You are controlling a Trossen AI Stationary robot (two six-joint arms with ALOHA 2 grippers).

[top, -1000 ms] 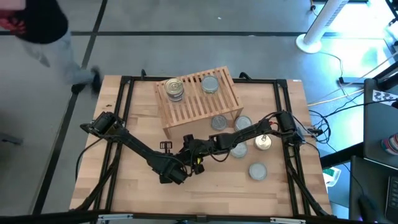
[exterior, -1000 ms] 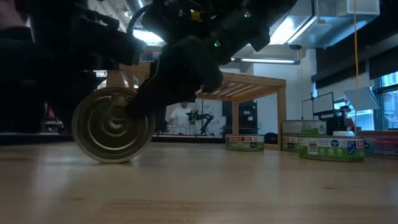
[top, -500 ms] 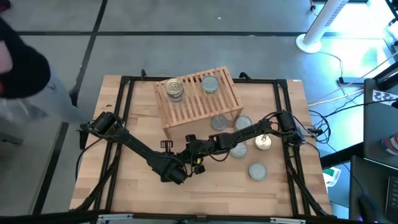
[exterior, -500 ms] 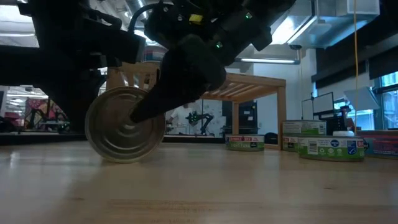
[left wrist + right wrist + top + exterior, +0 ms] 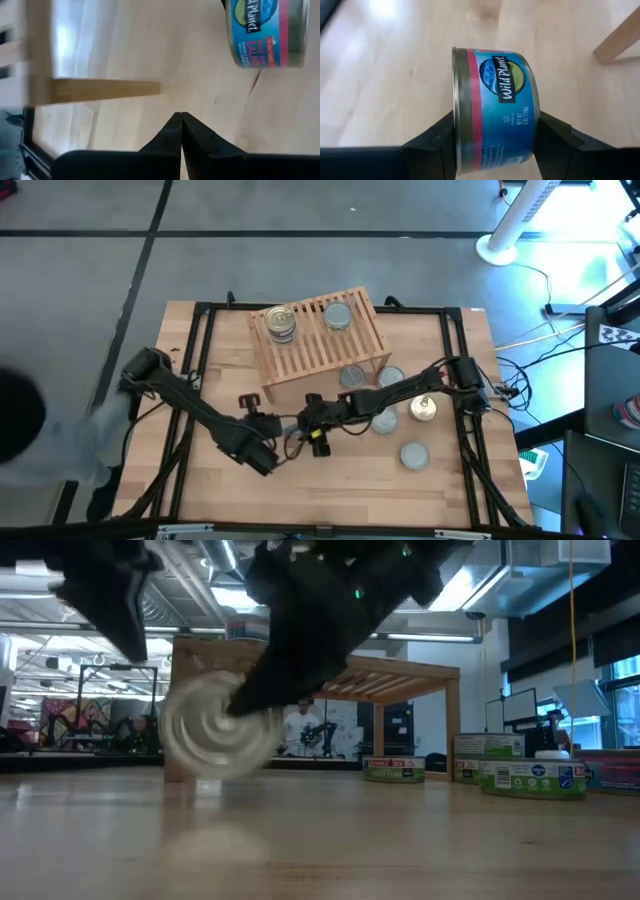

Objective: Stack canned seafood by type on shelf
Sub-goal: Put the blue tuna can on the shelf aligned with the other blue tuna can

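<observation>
Since earlier: left end effector (image 5: 258, 461) backed off leftward, fingers pressed together | shelf (image 5: 318, 340) far-centre on desk (image 5: 200, 480) | right end effector (image 5: 300, 425) pinching tin (image 5: 492, 107) on edge above desk | rigid, slick metal; hold flat faces

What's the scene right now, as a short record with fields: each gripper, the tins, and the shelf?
left gripper: jaws shut, empty, off the table's left-centre
right gripper: jaws shut on a blue-label tin, held on edge near the table's middle
shelf: gold-top tins stacked at one end, silver-top tin at the other
loose tins: several on the table beside and in front of the shelf
</observation>
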